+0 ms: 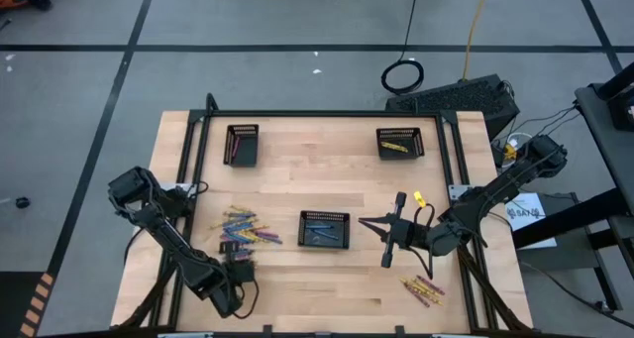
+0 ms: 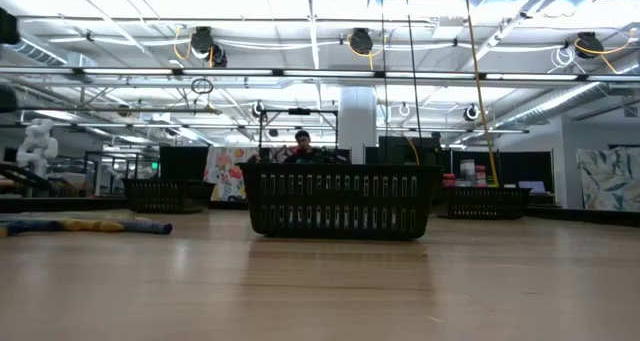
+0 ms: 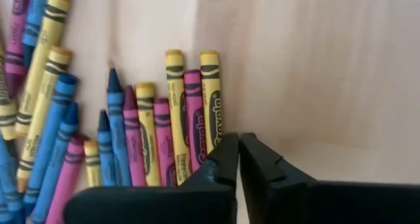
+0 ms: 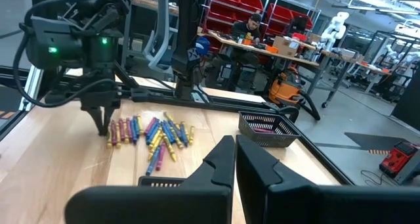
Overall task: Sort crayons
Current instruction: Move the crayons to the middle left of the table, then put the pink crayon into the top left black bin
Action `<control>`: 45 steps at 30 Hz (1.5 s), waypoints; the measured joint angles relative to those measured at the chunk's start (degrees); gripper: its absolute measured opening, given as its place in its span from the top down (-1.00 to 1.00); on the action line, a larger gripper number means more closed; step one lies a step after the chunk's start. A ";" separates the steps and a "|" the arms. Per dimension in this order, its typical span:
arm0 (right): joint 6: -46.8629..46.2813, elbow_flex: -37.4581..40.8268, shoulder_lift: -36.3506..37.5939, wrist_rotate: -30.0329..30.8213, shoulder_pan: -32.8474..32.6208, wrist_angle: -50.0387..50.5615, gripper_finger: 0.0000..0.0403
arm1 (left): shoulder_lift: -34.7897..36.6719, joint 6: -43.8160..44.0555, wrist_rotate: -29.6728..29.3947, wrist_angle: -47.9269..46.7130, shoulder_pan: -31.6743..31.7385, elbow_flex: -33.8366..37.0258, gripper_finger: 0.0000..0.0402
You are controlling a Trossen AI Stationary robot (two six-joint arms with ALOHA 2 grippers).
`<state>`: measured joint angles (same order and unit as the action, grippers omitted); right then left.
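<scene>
A loose pile of blue, pink and yellow crayons (image 1: 245, 229) lies flat on the wooden table left of the middle tray. My left gripper (image 3: 238, 148) points down, shut, at the near end of a tidy row of crayons (image 3: 164, 132), right beside the outermost yellow crayon (image 3: 211, 106). The right wrist view shows the same gripper (image 4: 103, 129) standing over that row (image 4: 125, 129). My right gripper (image 4: 235, 148) hangs level and shut above the table right of the middle tray, holding nothing. A second small heap of crayons (image 1: 423, 288) lies near the table's front right. My left gripper comes from above with shut fingers beside the lower end of the outermost yellow crayon (image 3: 213, 142). One fingertip (image 3: 226, 155) overlaps the crayon's end in the wrist view; whether it touches the crayon, I cannot tell. All the loose crayons lie flat on the table.
Three black mesh trays stand on the table: the middle one (image 1: 324, 229) with blue crayons, the far left one (image 1: 242, 145) with pink ones, the far right one (image 1: 399, 142) with yellow ones. A black frame rail (image 1: 327, 113) runs along the far edge. People sit in the room beyond.
</scene>
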<state>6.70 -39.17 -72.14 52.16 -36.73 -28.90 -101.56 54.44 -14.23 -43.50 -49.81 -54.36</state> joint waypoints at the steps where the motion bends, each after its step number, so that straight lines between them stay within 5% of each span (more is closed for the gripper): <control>1: 0.00 -0.01 0.00 0.00 0.00 -0.01 1.00 | 0.00 -0.79 -0.32 0.11 0.44 0.20 0.99; 11: 0.00 0.01 0.02 0.00 -0.02 0.01 1.00 | 1.21 -3.94 -3.61 0.42 2.12 0.52 0.98; 16: 0.00 0.01 0.02 0.00 -0.02 0.03 1.00 | 5.82 -3.75 -9.08 -0.15 2.42 0.82 0.98; 21: 0.00 0.01 0.02 0.00 -0.02 0.05 1.00 | 11.18 -1.16 -7.97 -0.28 1.57 0.65 0.98; 28: 0.00 0.01 0.02 0.00 -0.02 0.54 1.00 | 13.60 17.00 -1.11 -9.03 -2.31 0.59 0.98; 36: 0.00 0.01 0.02 0.00 -0.02 0.54 1.00 | 13.57 33.07 2.34 -2.10 -6.43 6.16 0.65; 45: -0.22 0.01 0.02 0.00 -0.02 0.47 1.00 | 13.42 33.31 -1.12 3.72 -6.42 11.52 0.42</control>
<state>6.48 -39.16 -72.12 52.16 -36.75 -28.43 -88.14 87.74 -15.35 -39.78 -56.23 -42.84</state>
